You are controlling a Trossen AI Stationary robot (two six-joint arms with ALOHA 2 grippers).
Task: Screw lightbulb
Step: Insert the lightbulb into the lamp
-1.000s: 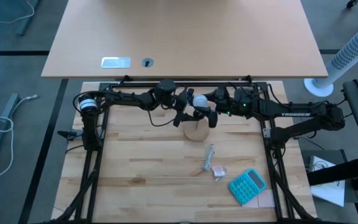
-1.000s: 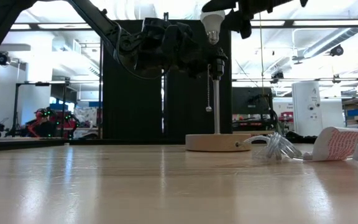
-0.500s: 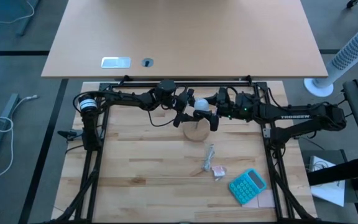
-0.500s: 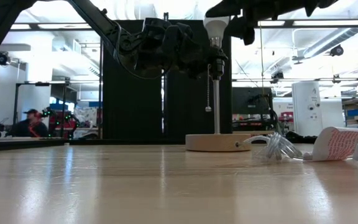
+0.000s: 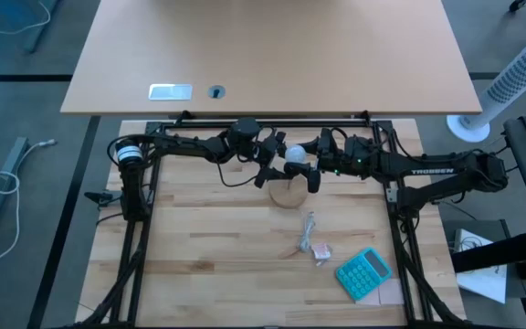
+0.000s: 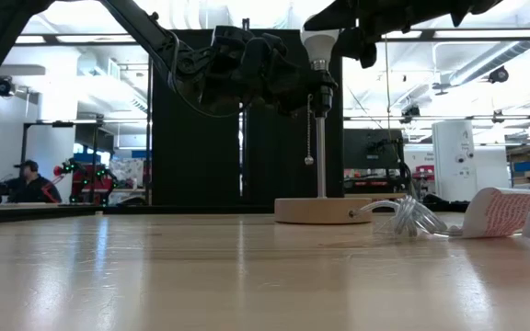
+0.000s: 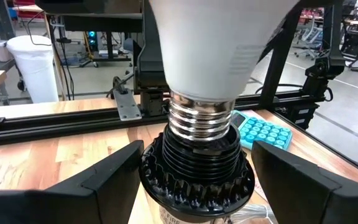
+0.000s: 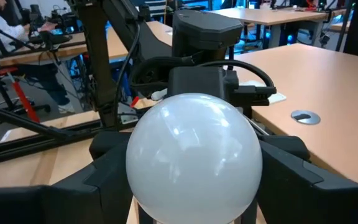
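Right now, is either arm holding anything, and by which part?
The right gripper clamps the lightbulb by its round white globe. The left gripper grips the black socket beneath it by its ribbed collar.

We see the lightbulb (image 8: 194, 155) as smooth, glossy white glass or plastic catching soft highlights, while in the left wrist view its threaded neck (image 7: 198, 118) is bright polished metal sitting in a black ribbed plastic socket (image 7: 196, 168). At the centre of the high view the round lamp base (image 5: 288, 193) is pale matt wood, and the table (image 5: 226, 247) under it is light butcher-block wood with a faint sheen in the low view. At lower right lie a crumpled clear glossy wrapper (image 6: 410, 218) and a teal plastic calculator (image 5: 364, 272), and both grippers' fingers (image 8: 114, 171) look matt black plastic.
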